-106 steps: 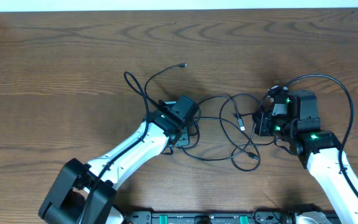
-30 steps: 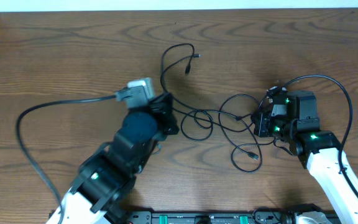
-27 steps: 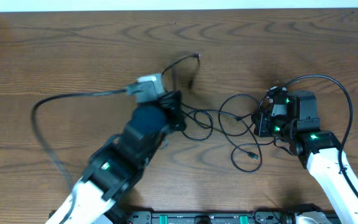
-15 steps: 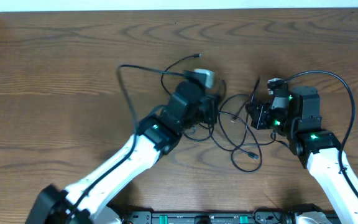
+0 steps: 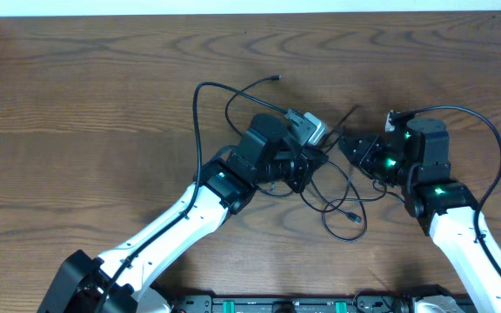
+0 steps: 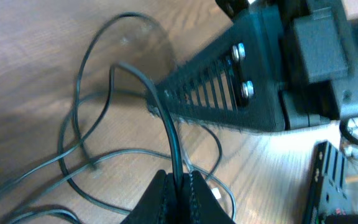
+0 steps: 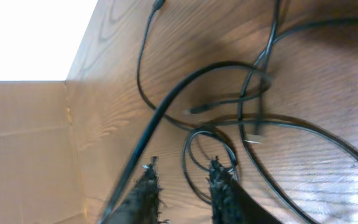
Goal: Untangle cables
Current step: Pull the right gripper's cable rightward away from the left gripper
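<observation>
The left fingers [image 6: 158,195] are pinched shut on one black cable [image 6: 171,134], which runs up and away from their tips. The right fingers [image 7: 220,186] stand narrowly apart, gripping nothing. The tangled cables [image 5: 354,218] loop on the tabletop [image 5: 103,104] just beyond both pairs.

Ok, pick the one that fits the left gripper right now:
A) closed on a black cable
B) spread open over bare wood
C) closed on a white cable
A: in the left wrist view the left gripper is pinched shut on a thin black cable that rises from between its fingertips.
</observation>
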Motion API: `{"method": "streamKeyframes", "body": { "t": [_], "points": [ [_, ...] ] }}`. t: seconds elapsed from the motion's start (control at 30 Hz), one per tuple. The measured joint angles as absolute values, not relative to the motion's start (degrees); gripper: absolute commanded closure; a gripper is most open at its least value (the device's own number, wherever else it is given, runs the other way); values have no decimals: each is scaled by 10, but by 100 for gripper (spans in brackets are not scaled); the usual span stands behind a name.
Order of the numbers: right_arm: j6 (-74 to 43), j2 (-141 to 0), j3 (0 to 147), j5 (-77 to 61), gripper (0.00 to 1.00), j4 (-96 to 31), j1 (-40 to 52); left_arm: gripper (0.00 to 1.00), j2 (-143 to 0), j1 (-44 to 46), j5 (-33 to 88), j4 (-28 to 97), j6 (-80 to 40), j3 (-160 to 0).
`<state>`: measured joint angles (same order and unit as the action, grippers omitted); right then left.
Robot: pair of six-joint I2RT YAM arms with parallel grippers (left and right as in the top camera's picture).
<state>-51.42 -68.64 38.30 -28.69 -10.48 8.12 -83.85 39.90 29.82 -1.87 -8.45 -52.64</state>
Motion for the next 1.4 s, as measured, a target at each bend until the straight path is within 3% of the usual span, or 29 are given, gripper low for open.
{"method": "streamKeyframes", "body": {
  "t": [0.2, 0.27, 0.43, 0.6, 0.67, 0.7, 0.77, 0.97, 1.13, 1.4],
  "points": [
    [-553, -686, 383, -301, 67, -87, 81, 93, -839, 399, 304, 11, -65, -526],
    [-564, -686, 383, -304, 61, -87, 81, 92, -839, 399, 306, 11, -61, -526],
    [-562, -687, 383, -308, 60, -87, 81, 92, -839, 399, 286, 12, -59, -526],
    [-475, -687, 383, -288, 28, -110, 72, 92, -839, 399, 263, 13, -59, -526],
    [-440, -687, 383, -282, 23, -127, 59, 92, -839, 399, 258, 13, -59, -526],
    [-422, -686, 383, -275, 9, -142, 41, 92, -839, 399, 255, 14, -59, -526],
    [-394, -684, 383, -271, 2, -158, 6, 92, -839, 399, 253, 15, -59, -526],
    [-349, -680, 383, -279, 1, -182, -109, 92, -839, 399, 251, 15, -59, -526],
    [-327, -714, 382, -309, 1, -181, -128, 92, -839, 399, 251, 16, -59, -526],
    [-308, -835, 380, -394, 15, -86, -125, 92, -839, 399, 251, 27, -59, -526]
  ]
}}
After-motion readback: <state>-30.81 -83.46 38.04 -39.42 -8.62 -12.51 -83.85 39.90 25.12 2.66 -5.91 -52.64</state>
